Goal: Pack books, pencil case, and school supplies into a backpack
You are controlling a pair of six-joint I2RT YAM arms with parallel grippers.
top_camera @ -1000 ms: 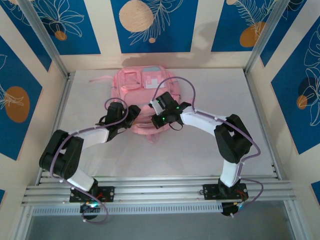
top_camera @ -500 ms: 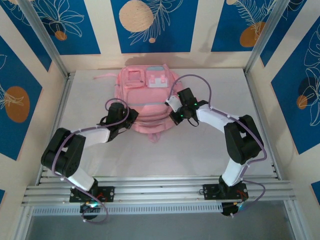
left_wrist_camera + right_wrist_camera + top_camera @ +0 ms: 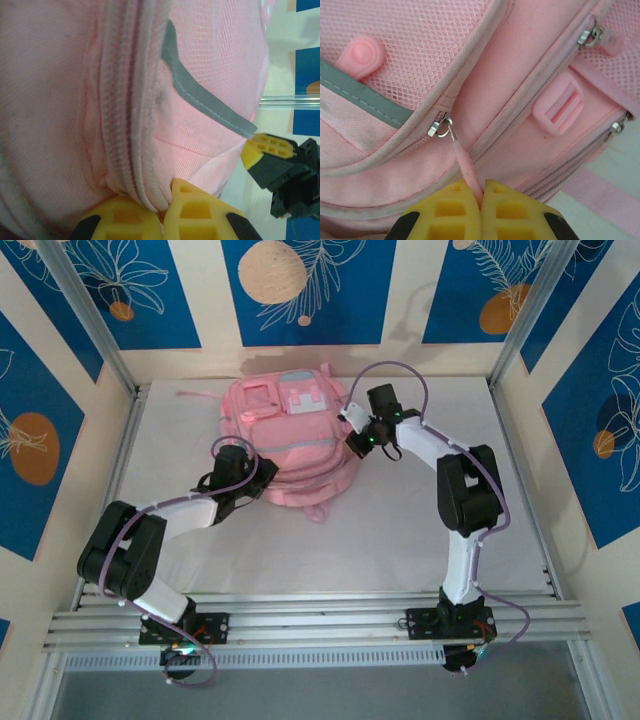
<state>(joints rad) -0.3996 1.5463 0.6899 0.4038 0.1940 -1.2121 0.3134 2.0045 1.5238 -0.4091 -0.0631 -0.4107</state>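
While your left tool [image 3: 258,480] and right tool [image 3: 352,435] are both pinched shut on the backpack [image 3: 290,445], you have bare tabletop [image 3: 400,530] on every side of it but the far one. The backpack lies at the far middle, pockets up, its far end close to the back wall, with one strap [image 3: 200,396] trailing left. White surface runs wide to its left and right and across the whole near half, up to the rails in front of the arm bases. A slanted post [image 3: 90,325] stands at each far corner.

Your left arm has its elbow folded low at the near left, forearm stretched away and rightward. Its tool meets the backpack's near-left edge, fingers together on the zip seam [image 3: 125,100]. Your right arm stands up from its base, bends at the right and reaches leftward to the backpack's right side. There its tool is clamped on a pink zip pull [image 3: 465,167] below a mesh pocket [image 3: 420,45].
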